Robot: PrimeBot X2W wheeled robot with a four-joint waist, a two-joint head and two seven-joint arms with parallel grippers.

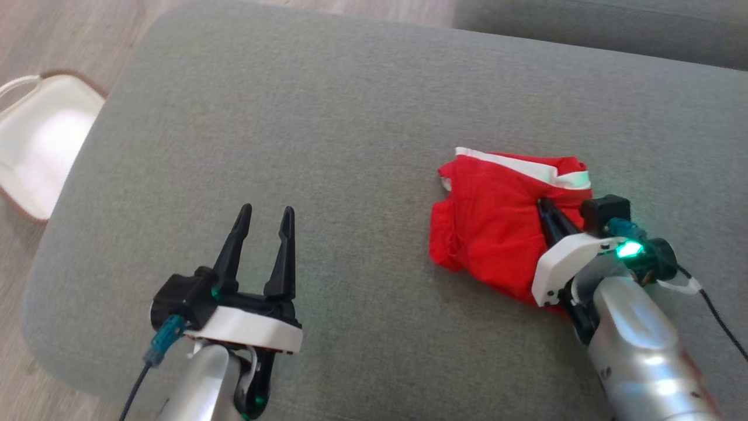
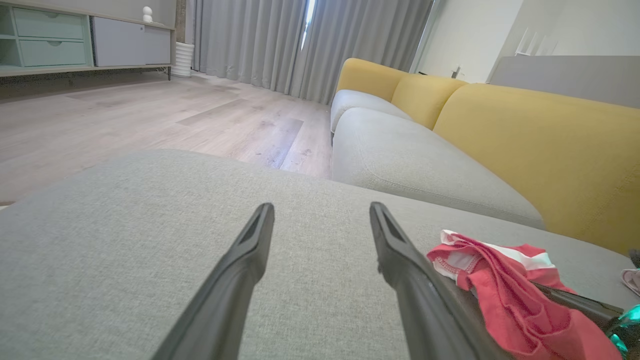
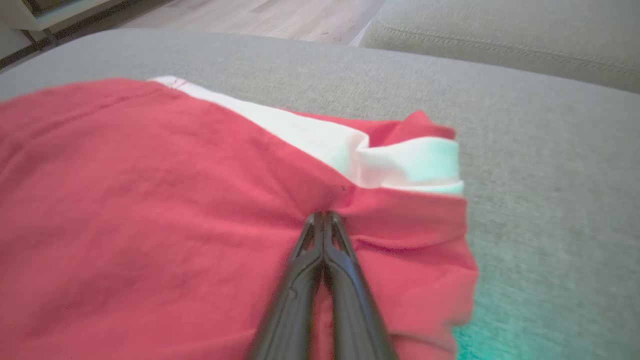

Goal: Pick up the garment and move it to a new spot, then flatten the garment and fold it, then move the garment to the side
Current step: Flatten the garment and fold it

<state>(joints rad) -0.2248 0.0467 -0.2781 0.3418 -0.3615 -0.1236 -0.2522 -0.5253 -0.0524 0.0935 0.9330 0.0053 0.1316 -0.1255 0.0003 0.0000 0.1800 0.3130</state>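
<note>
From the head view, a white basket (image 1: 41,140) with a brown rim stood on the wooden floor at the left, beside the grey ottoman (image 1: 350,117); its inside showed plain white. The garment (image 1: 491,222), red with a white band along its far edge, lay folded on the right half of the ottoman. The left gripper (image 1: 266,210) hovered over bare grey fabric, well apart from the garment, its jaws spread. The right gripper (image 1: 543,206) lay across the garment's near side, jaws pressed together.

In the left wrist view, the left gripper (image 2: 322,206) pointed across the ottoman with its jaws wide. The garment (image 2: 505,295) sat folded at the lower right, in front of a sofa (image 2: 540,150) with grey seats and a yellow back. A cabinet (image 2: 45,40) with closed pale green drawers stood far off.

In the right wrist view, the right gripper (image 3: 324,216) pinched a small pucker of the garment (image 3: 150,200), just below the folded white band (image 3: 310,140).
</note>
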